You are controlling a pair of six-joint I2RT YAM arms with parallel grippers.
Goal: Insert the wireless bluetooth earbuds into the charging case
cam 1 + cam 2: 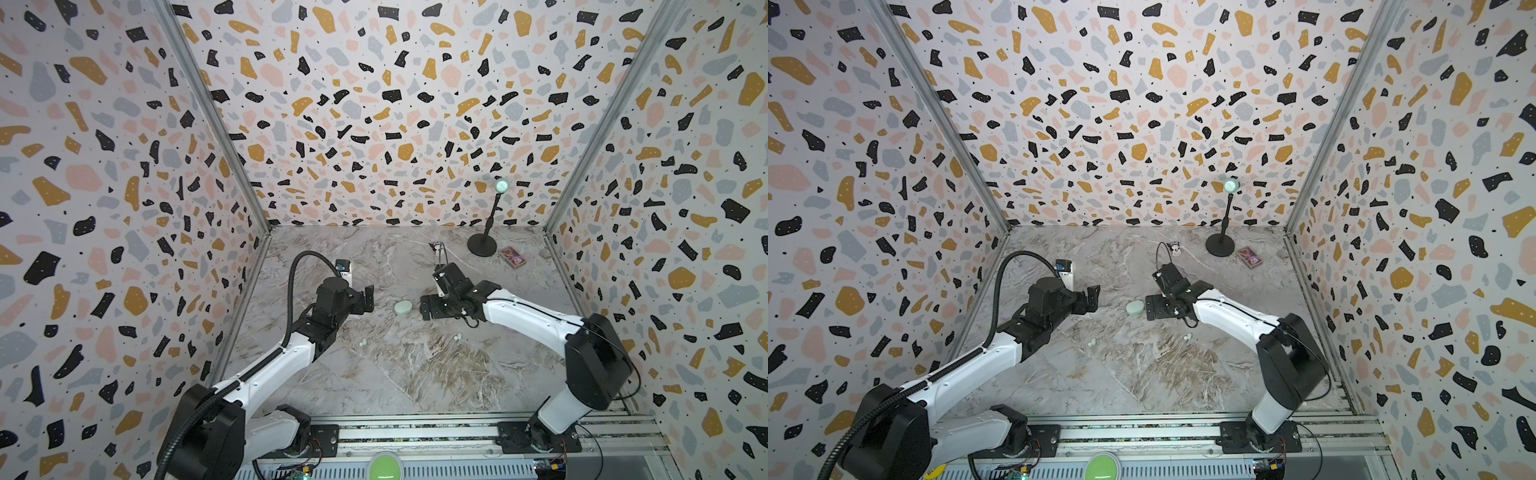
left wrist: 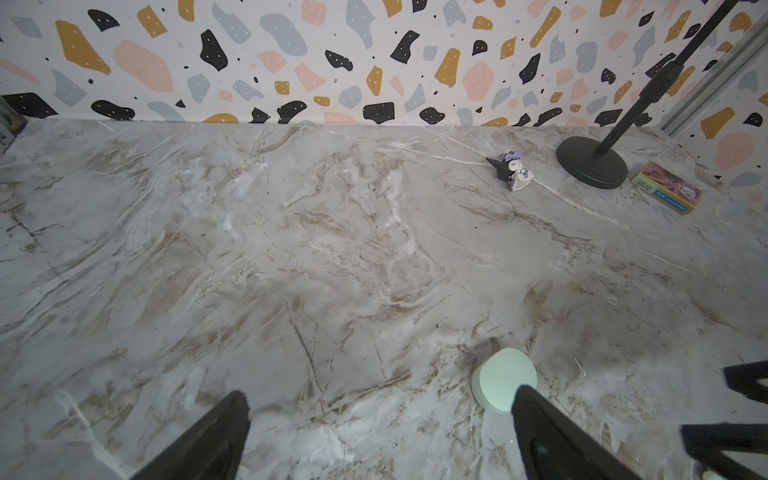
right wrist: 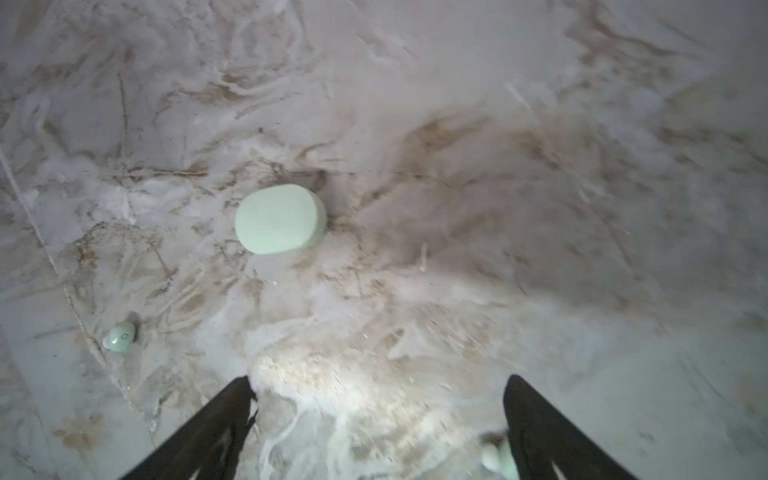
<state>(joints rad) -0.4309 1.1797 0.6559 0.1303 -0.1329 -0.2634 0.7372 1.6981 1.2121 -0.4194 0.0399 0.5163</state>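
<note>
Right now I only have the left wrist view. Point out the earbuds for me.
Observer: In a top view one bud lies on the table, below and left of the case.
Operator: Give me the other.
Observer: A second bud lies below and right of the right gripper.
Operator: Report that gripper.
Observer: The right wrist view shows it open and empty.

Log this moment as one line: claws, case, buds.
left claw: open, empty | right claw: open, empty | case: shut, between claws | buds: two seen, loose, outside case
</note>
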